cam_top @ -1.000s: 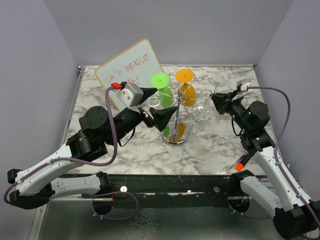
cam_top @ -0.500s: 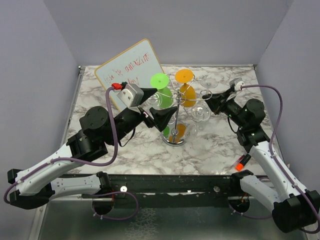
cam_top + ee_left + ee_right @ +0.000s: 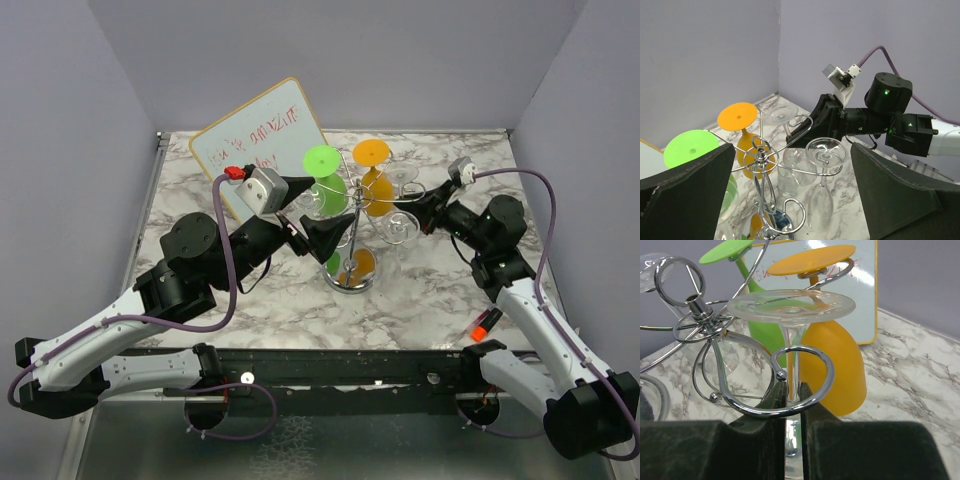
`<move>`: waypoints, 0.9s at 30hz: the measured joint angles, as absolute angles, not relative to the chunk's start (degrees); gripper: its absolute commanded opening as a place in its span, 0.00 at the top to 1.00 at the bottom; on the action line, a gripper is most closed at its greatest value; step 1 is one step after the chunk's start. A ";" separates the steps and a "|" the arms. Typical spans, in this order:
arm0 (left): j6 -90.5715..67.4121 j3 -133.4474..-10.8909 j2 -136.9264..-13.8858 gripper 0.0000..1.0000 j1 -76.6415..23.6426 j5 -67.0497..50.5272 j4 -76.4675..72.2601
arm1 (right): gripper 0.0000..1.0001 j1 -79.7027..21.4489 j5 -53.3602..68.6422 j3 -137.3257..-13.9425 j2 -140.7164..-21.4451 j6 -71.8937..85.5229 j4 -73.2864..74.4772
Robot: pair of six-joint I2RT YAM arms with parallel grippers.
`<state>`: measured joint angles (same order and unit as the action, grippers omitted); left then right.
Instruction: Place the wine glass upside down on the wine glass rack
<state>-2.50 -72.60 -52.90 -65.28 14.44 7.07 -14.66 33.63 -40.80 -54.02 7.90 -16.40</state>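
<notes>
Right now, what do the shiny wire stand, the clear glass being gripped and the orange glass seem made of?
Shiny chrome wire stand: polished, probably chromed metal; mirror-like reflections.
Clear stemmed wine glass: transparent glass or clear plastic; background shows through.
Orange wine glass: evenly coloured, soft sheen; likely plastic.

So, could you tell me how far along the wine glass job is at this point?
Done: a green glass, an orange glass and two clear glasses hang upside down on the rack. In hand: the right gripper is shut on the stem of the wine glass, inverted, stem seemingly inside a curled arm, foot above the wire. Left: lower it until the foot rests there, then release.
</notes>
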 measured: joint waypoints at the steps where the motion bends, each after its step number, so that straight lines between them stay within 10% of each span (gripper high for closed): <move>1: -2.50 -72.58 -52.90 0.01 -65.28 14.44 7.07 | 0.99 -14.68 34.30 -40.80 -54.02 7.88 -16.51; 27: -2.52 -71.75 -52.71 0.01 -65.28 14.44 7.01 | 0.99 -14.66 36.34 -35.31 -44.95 8.58 -19.73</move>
<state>-2.52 -71.75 -52.71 -65.28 14.44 7.01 -14.66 36.34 -35.31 -44.95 8.58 -19.73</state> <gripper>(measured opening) 0.988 0.163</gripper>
